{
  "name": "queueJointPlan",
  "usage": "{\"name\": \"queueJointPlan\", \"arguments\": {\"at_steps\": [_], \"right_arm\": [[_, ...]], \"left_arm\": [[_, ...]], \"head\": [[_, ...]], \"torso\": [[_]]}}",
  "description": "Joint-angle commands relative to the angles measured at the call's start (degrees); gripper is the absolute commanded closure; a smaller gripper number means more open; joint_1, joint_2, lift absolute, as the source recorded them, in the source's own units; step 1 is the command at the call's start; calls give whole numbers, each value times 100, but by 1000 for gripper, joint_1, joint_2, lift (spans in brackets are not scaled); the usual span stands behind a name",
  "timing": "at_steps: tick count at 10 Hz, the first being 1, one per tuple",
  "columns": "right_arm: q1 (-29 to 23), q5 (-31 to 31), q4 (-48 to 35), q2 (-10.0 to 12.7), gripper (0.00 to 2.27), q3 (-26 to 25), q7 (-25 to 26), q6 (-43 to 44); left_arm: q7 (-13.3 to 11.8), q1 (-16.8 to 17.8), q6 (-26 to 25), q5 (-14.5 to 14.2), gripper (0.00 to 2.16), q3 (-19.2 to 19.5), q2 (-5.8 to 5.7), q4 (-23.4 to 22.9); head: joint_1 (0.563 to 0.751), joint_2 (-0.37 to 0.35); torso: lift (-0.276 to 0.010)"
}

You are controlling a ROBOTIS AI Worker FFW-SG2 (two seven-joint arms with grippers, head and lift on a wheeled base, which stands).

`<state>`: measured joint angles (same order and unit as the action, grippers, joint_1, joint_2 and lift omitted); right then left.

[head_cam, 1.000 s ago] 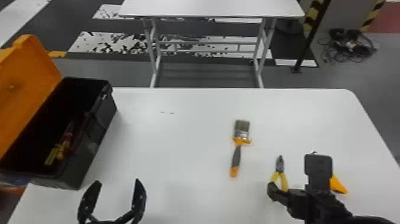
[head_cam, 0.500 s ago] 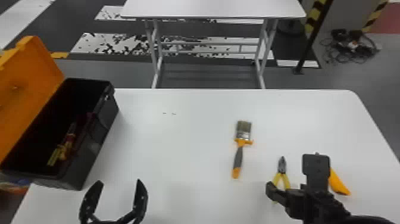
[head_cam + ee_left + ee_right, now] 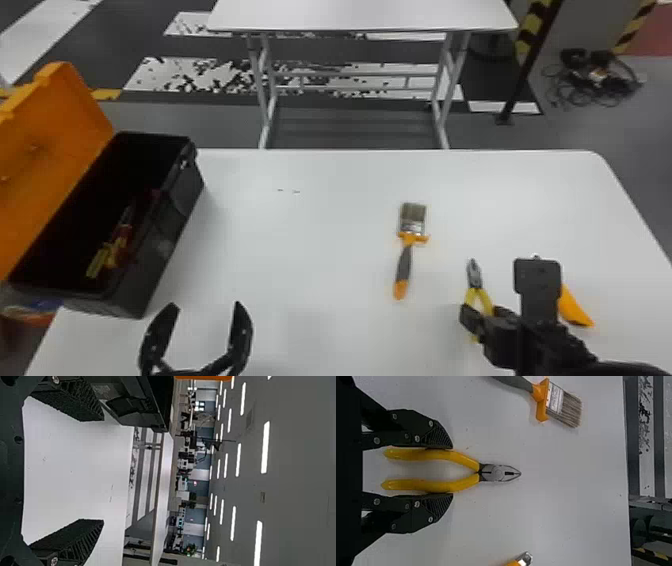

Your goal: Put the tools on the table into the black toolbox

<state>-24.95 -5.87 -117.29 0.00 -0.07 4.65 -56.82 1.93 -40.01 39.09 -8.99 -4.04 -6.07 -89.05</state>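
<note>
Right pincer [image 3: 482, 312] is gripping the yellow-handled pliers [image 3: 466, 460] by both handles, on the right side of the white table [image 3: 310, 260]; left pincer [image 3: 206, 306] is standing wide, empty. At the table's left, the black toolbox [image 3: 167, 250] is keeping its orange lid [image 3: 55, 145] open, and red and yellow tools [image 3: 114, 250] are lying inside. The paintbrush [image 3: 406, 255] and orange tool [image 3: 574, 306] are flanking the pliers.

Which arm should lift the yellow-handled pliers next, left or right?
The right, I'd say. The right gripper has its fingers against both yellow handles of the pliers. The left gripper stands open and empty, far across the table, nearer the toolbox.
</note>
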Motion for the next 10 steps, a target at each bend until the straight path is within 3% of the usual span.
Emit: {"name": "queueJointPlan", "arguments": {"at_steps": [1, 4, 6, 8, 10], "right_arm": [[-28, -2, 13, 5, 2250, -63, -342, 237], [-300, -2, -110, 5, 2250, -10, -782, 1573], [-458, -2, -163, 5, 2250, 16, -1080, 2135], [-616, 42, -145, 5, 2250, 43, -1616, 2785], [-792, 50, -145, 5, 2250, 104, -2030, 3172]], "left_arm": [[0, 2, 15, -7, 76, 0, 0, -7], [0, -24, 15, 2, 76, 0, 0, -200], [-132, -165, -21, -7, 70, 9, -9, -631], [-615, -209, -337, -279, 60, 53, -9, -1079], [-1107, -218, -1163, -771, 66, 114, -9, -1554]], "head": [[695, 43], [695, 72], [695, 80], [695, 83], [695, 96]], "torso": [[-75], [-75], [-75], [-75], [-75]]}}
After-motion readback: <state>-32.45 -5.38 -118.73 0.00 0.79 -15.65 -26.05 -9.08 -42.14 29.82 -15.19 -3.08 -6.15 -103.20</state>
